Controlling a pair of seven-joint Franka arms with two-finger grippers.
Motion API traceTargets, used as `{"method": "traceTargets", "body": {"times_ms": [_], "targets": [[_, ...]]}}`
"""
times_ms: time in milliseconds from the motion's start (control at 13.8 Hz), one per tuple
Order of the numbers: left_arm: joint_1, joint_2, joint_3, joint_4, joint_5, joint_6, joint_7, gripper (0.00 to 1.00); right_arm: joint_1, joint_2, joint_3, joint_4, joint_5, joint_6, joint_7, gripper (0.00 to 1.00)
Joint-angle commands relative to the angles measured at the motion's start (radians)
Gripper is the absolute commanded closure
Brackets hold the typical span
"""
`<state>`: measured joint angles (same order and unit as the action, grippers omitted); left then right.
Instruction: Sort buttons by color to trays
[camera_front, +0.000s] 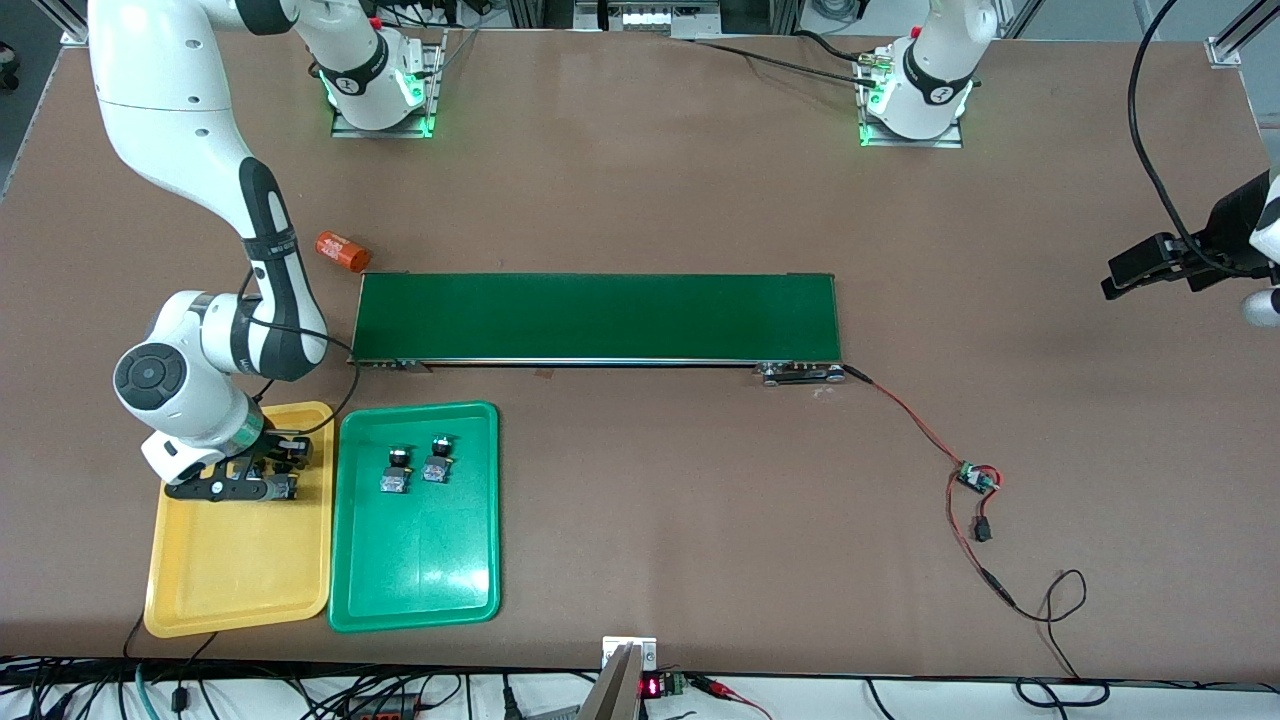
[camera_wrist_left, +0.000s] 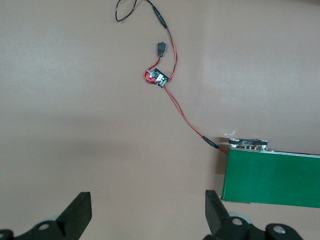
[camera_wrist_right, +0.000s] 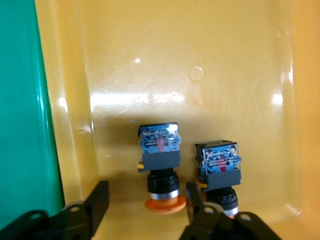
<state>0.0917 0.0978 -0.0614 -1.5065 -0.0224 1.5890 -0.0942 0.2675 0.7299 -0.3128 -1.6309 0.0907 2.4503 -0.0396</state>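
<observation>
My right gripper (camera_front: 289, 468) is low in the yellow tray (camera_front: 240, 560), at the tray's end nearest the conveyor, and stands open. In the right wrist view two buttons lie in the yellow tray (camera_wrist_right: 190, 75). One orange-capped button (camera_wrist_right: 159, 150) has its cap between my right gripper's (camera_wrist_right: 145, 200) fingers, close to one finger and apart from the other. The second button (camera_wrist_right: 220, 162) lies beside it, outside the fingers. Two more buttons (camera_front: 397, 470) (camera_front: 437, 460) lie in the green tray (camera_front: 420, 560). My left gripper (camera_front: 1115, 283) waits open over bare table at the left arm's end, nothing between its fingers (camera_wrist_left: 80, 210).
A long dark-green conveyor belt (camera_front: 600, 317) crosses the middle of the table. An orange cylinder (camera_front: 342, 252) lies by its end toward the right arm. A small circuit board (camera_front: 975, 478) with red wires lies toward the left arm's end; the left wrist view also shows this board (camera_wrist_left: 159, 77).
</observation>
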Motion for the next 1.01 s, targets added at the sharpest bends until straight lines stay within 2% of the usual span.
{"method": "traceTargets", "body": {"times_ms": [0,217,579,723,796,868,940], "targets": [[0.002,-0.009,-0.002,0.002,-0.005,-0.006,0.014,0.0,0.004,-0.009,0.011,0.011,0.014,-0.007,-0.011,0.0],[0.003,-0.009,-0.002,0.002,-0.005,-0.006,0.016,0.0,0.039,-0.056,0.011,0.011,0.015,-0.06,-0.005,0.0],[-0.001,-0.009,-0.002,0.002,-0.005,-0.006,0.016,0.0,0.081,-0.306,0.009,0.014,0.004,-0.477,0.044,0.0],[0.0,-0.009,-0.002,0.002,-0.002,-0.006,0.016,0.0,0.07,-0.378,0.014,0.026,-0.003,-0.591,0.038,0.0],[0.0,-0.007,-0.002,0.002,-0.002,-0.004,0.016,0.0,0.037,-0.417,0.029,0.043,-0.006,-0.647,0.035,0.0],[0.0,-0.007,-0.002,0.002,-0.001,-0.003,0.016,0.0,-0.041,-0.446,0.097,0.077,-0.028,-0.733,0.035,0.0],[-0.001,-0.007,-0.002,0.002,0.001,-0.003,0.016,0.0,-0.16,-0.483,0.207,0.123,-0.073,-0.816,0.035,0.0]]}}
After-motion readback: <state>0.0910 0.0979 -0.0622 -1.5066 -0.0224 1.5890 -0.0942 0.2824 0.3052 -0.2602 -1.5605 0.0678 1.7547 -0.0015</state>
